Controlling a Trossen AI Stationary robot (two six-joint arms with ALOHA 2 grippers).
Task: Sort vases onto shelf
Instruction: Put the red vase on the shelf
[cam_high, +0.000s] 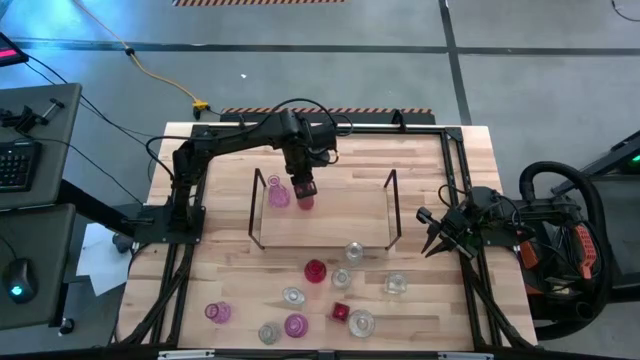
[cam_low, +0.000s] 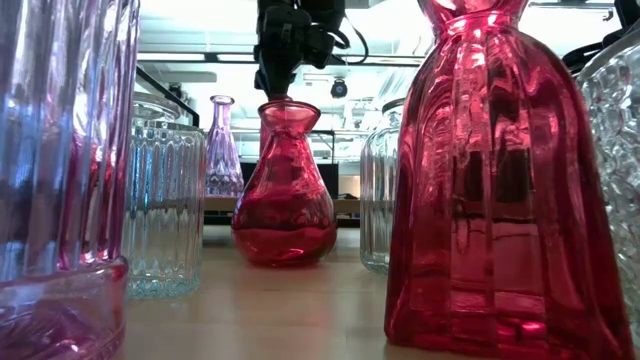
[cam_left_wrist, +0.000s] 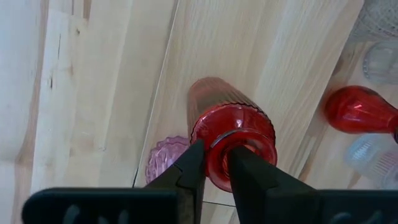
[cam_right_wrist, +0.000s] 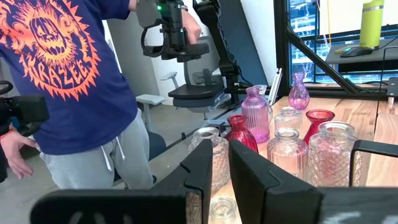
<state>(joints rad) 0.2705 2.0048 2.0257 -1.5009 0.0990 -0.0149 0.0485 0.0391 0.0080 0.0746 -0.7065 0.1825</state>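
My left gripper (cam_high: 304, 187) is over the light-wood shelf (cam_high: 350, 225) and is shut on a red ribbed vase (cam_high: 307, 202), which also shows in the middle of the left wrist view (cam_left_wrist: 233, 134). A pink vase (cam_high: 278, 194) stands on the shelf board right beside it (cam_left_wrist: 165, 158). Several more vases in red (cam_high: 315, 270), pink (cam_high: 296, 325) and clear glass (cam_high: 354, 250) stand on the table nearer than the shelf. My right gripper (cam_high: 432, 235) waits near the table's right edge, open by a narrow gap (cam_right_wrist: 220, 163). My left gripper holds the red vase by the rim of its mouth (cam_left_wrist: 217, 142), pinched between the two fingers. They come from above, pointing down; one finger (cam_left_wrist: 245, 171) lies over the mouth and the other (cam_left_wrist: 191, 165) outside the rim. The vase is upright below them; I cannot tell whether its base touches the board.
Dark wire frames (cam_high: 258, 205) (cam_high: 393, 205) stand at the shelf's two ends. The loose vases crowd the near middle of the table (cam_high: 340, 312). In the right wrist view a person in a blue shirt (cam_right_wrist: 56, 62) stands beside the table.
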